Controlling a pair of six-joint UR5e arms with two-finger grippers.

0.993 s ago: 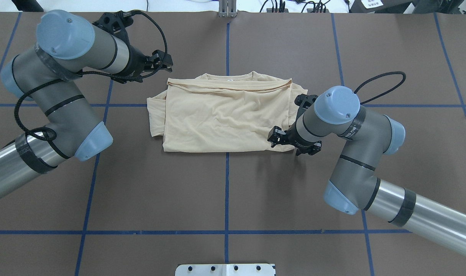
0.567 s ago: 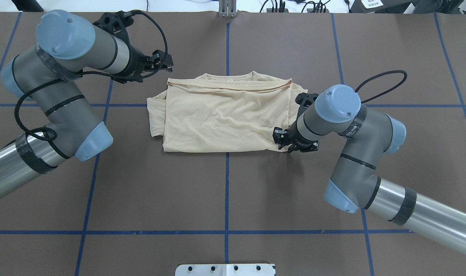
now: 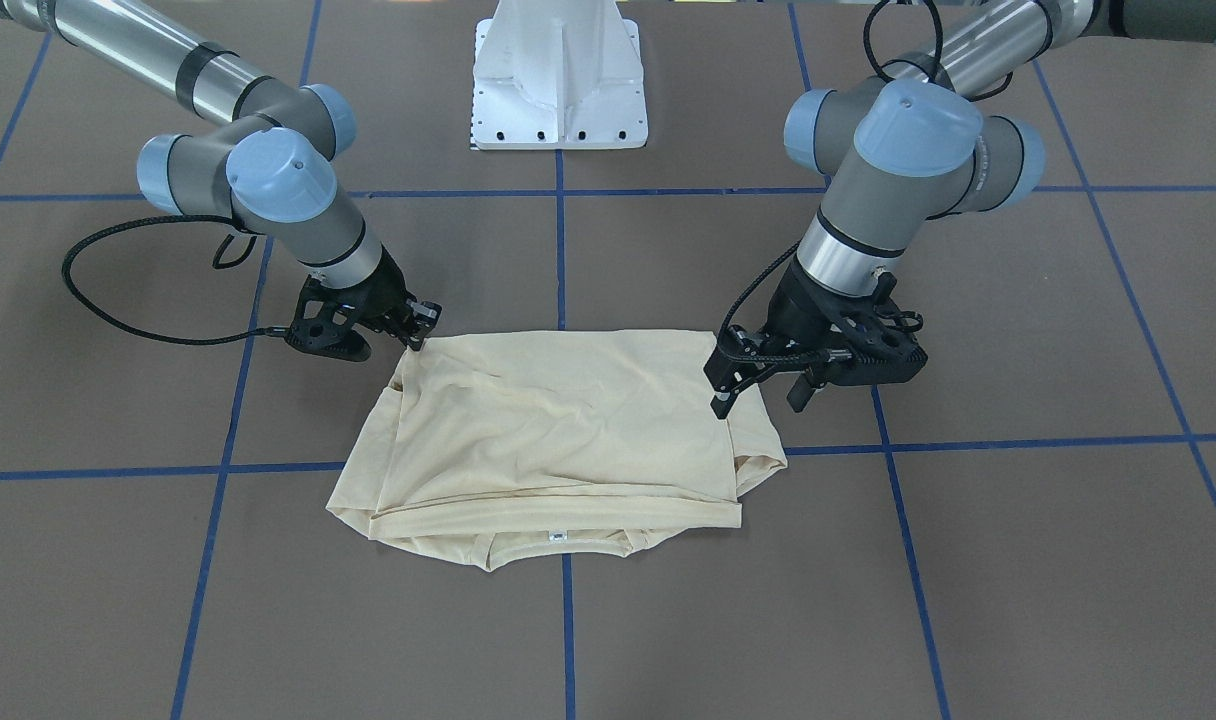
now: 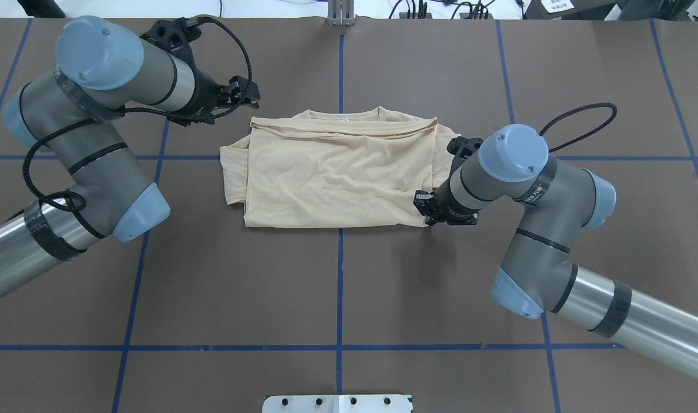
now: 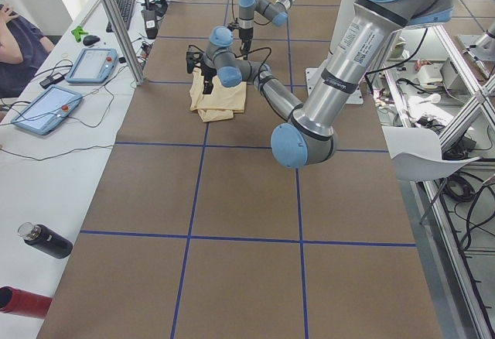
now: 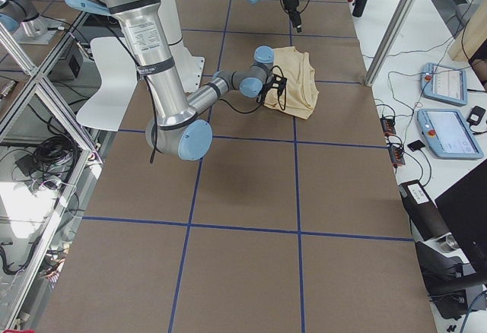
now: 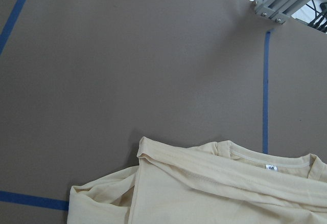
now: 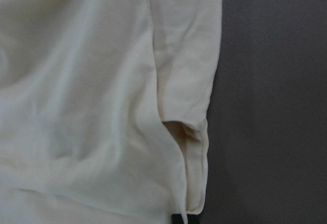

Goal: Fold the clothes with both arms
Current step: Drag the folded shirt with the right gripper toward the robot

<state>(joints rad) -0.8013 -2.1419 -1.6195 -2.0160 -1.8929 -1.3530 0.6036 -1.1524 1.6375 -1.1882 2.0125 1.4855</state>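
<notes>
Grey metal and blue caps on the left: my left arm stretches out toward the far side of the brown table. My left gripper hangs in the air with its two fingers spread and nothing between them. From overhead it sits just beyond the far-left corner of the shirt, and its wrist camera looks down on that corner and the neckline.

Into the middle now. The cream-yellow shirt lies flat, folded into a wide rectangle, plain side up, straddling the blue tape line that runs away from my base. A folded sleeve pokes out past its left edge. The collar is on the far edge, with the small white neck label showing.

Over on the right, my right arm bends down low to the cloth. My right gripper is at the shirt's near-right corner, fingers drawn together on the fabric's edge. Its wrist camera is filled with pale cloth from very close up.
</notes>
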